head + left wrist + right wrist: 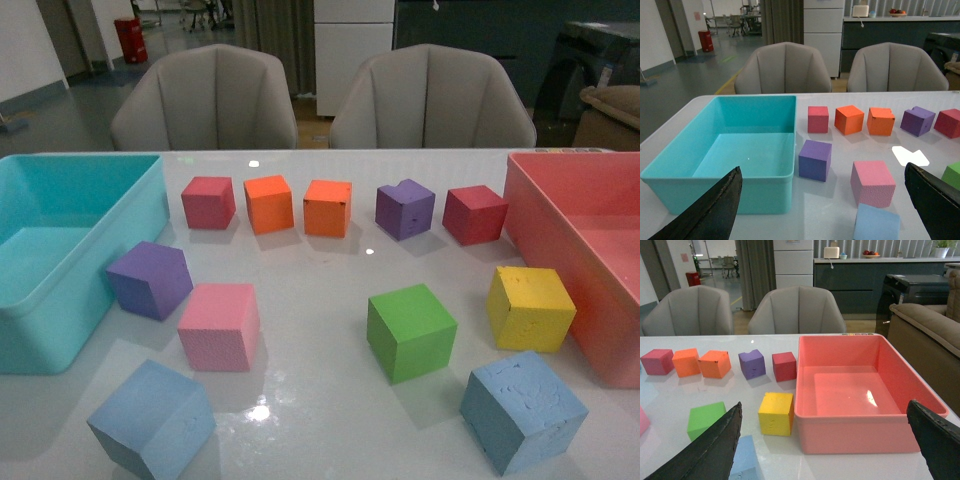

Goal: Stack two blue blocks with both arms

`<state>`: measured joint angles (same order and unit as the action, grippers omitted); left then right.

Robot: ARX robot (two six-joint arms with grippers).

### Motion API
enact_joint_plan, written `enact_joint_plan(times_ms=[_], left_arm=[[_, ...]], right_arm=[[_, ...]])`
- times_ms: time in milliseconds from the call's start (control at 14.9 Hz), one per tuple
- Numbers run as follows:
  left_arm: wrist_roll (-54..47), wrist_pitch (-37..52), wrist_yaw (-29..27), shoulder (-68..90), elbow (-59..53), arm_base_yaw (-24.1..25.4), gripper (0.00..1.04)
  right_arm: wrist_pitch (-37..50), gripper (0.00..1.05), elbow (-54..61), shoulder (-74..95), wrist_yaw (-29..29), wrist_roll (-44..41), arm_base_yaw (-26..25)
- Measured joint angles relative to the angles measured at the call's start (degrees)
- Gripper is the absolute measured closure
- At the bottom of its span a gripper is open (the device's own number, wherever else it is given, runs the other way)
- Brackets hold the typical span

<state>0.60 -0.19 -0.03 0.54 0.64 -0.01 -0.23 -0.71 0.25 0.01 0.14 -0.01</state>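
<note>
First blue block (876,225) lay low between the wide-spread jaws of the left gripper (822,169), nothing gripped. Second blue block (744,459) sat just inside one finger (710,450) of the right gripper (824,404), whose jaws were likewise wide apart and empty. Pink cube (218,325) and green cube (410,330) stood between the blocks. Turquoise bin (765,195) beyond left jaws; pink bin (855,432) beyond right jaws.

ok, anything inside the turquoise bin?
Nothing seen in the turquoise bin: left wrist view shows bare floor and three inner walls. The near wall's inner face is hidden, and a finger of the left gripper covers a bit of the near rim.
</note>
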Motion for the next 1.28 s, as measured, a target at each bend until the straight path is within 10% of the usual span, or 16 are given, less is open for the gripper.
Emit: enact_joint_plan(times_ms=[1276], left_arm=[[0.0, 0.0, 0.02, 0.0, 0.0, 0.0, 0.07]], right_arm=[[-0.39, 0.06, -0.07, 0.11, 0.81, 0.04, 0.2]])
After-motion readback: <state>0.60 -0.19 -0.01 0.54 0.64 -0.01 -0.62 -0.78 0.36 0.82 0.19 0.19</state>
